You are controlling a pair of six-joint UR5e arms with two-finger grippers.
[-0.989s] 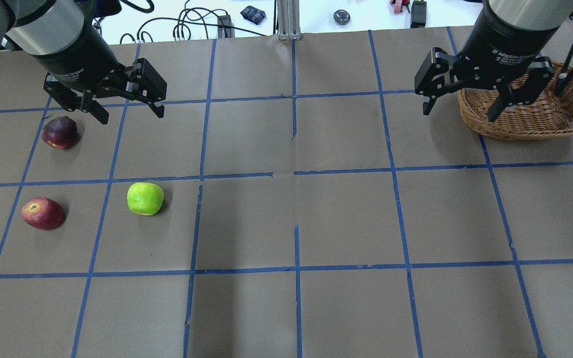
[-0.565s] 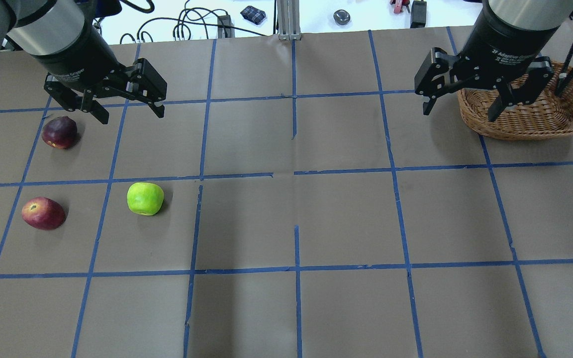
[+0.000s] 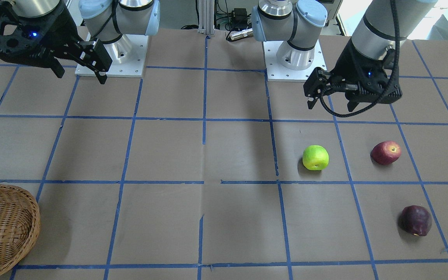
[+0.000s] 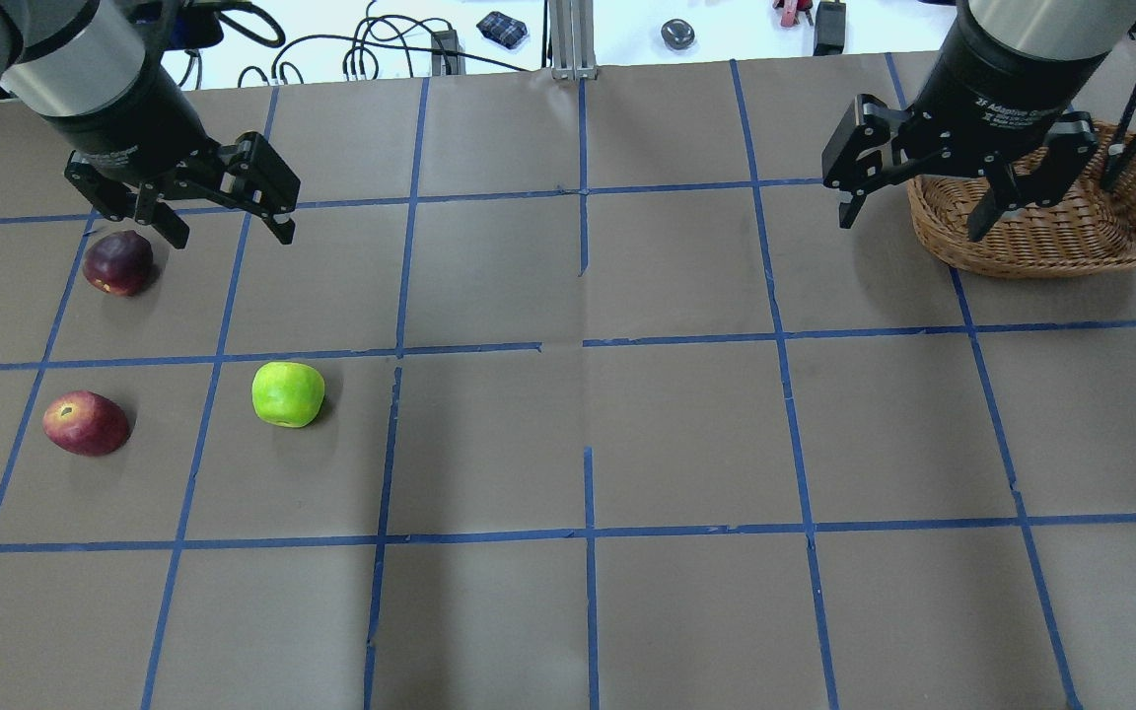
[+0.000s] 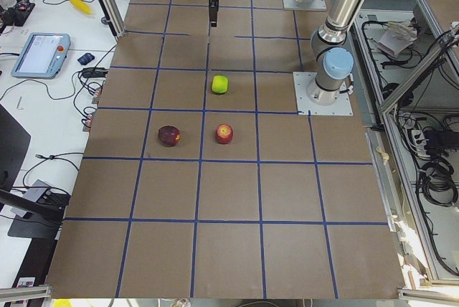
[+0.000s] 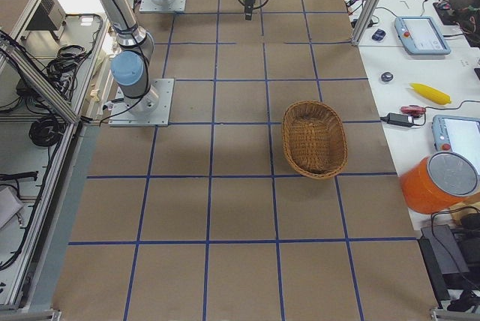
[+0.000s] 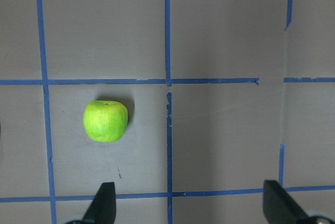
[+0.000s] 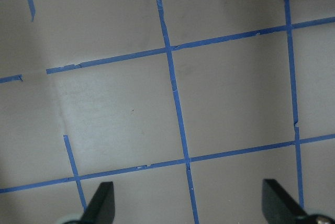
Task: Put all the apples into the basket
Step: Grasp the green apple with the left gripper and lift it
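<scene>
The left end effector (image 4: pixel 231 232) hangs with fingers spread and holding nothing above the taped worktop (image 4: pixel 686 434), on the side where the maroon apple (image 4: pixel 118 262), red apple (image 4: pixel 86 422) and green apple (image 4: pixel 287 393) lie. The right end effector (image 4: pixel 911 225), likewise spread, hovers beside the wicker basket (image 4: pixel 1051 247), well apart from the fruit.

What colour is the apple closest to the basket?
The apple is yellow-green, clearest in the left wrist view.

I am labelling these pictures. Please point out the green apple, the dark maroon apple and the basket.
green apple (image 4: pixel 287 393), overhead exterior view, middle of its top.
dark maroon apple (image 4: pixel 117 262), overhead exterior view, its middle.
basket (image 4: pixel 1051 247), overhead exterior view, near woven wall.
</scene>
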